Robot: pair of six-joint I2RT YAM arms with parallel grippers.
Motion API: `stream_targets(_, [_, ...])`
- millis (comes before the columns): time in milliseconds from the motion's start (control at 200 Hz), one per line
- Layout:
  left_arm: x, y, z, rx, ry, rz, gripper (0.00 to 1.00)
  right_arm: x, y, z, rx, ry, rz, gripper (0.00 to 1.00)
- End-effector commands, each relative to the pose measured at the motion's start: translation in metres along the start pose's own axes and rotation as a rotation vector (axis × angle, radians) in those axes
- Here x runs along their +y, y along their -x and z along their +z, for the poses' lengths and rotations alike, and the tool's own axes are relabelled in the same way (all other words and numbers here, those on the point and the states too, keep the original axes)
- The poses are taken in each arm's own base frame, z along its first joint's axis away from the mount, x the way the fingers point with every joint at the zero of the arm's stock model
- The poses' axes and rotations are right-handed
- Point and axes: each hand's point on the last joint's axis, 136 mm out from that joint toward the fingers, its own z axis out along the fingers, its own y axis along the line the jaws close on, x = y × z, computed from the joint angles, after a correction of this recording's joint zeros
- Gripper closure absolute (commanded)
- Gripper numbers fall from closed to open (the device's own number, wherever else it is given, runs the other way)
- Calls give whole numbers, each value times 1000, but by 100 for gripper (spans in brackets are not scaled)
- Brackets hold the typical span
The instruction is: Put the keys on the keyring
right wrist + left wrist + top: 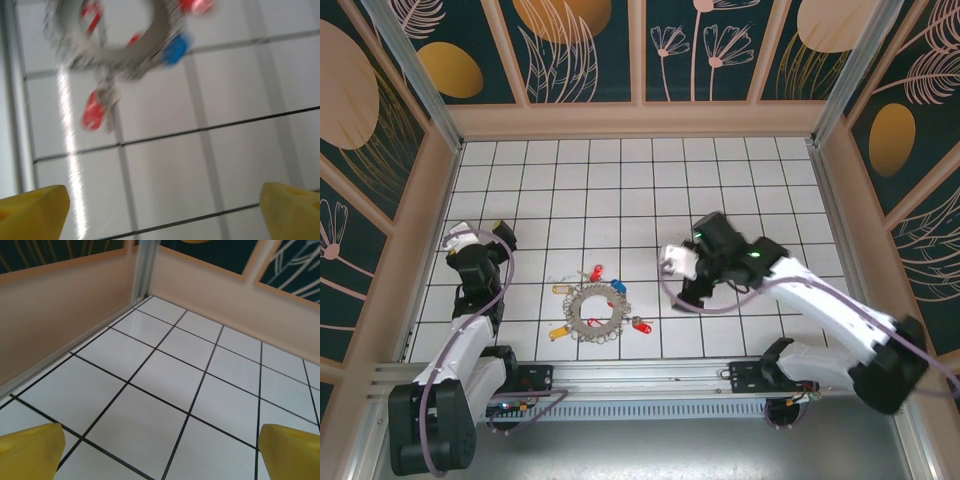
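Note:
The keyring (600, 312) is a grey metal ring fringed with small metal pieces, lying flat on the white tiles near the front middle. Keys lie around its rim: a red-tagged key (597, 272), a blue-tagged one (617, 285), two yellow-tagged ones (560, 290) (557, 333) and a pink-red one (641, 325). My right gripper (675, 278) hovers just right of the ring, open and holding nothing. In the blurred right wrist view the keyring (120, 56), a red tag (92, 112) and a blue tag (175, 48) lie beyond the open gripper (162, 212). My left gripper (482, 232) stands open at the far left over bare tiles (162, 452).
Wooden walls with aluminium posts (415, 90) enclose the tiled floor (650, 190) on three sides. The left wrist view faces the wall corner (142, 270). A metal rail (640, 375) carrying the arm bases runs along the near edge.

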Motion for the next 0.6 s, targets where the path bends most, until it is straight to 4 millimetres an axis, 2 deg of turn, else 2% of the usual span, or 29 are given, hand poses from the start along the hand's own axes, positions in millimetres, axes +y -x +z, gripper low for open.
stream_targets(0, [-20,6,-6,-63,-102,109,1,-64,60,-67,-312,-361,35,1])
stream_targets(70, [-33,5,-10,-92,-179,110,1,-93,68,-110,-450,-587,89,1])
stream_targets(140, [-42,5,-12,-114,-227,128,1,-107,65,-141,-566,-754,153,1])
stream_targets(210, [-48,-2,-11,-106,-247,174,1,-131,36,-172,-610,-980,296,1])
stream_targets(270, [-46,-2,-14,-152,-250,145,1,-147,-3,-188,-585,-1168,454,1])
stream_targets(315, [-44,-1,-18,-186,-252,120,1,-152,-28,-188,-545,-1239,520,1])
stream_targets(380, [-47,-8,-16,-173,-265,160,1,-153,-51,-171,-515,-1219,538,1])
stream_targets(511, [-56,-5,-13,-203,-291,201,1,-148,-87,-146,-633,-1197,565,1])
stream_targets(596, [-63,0,-8,-227,-314,199,1,-143,-117,-128,-660,-1199,588,1])
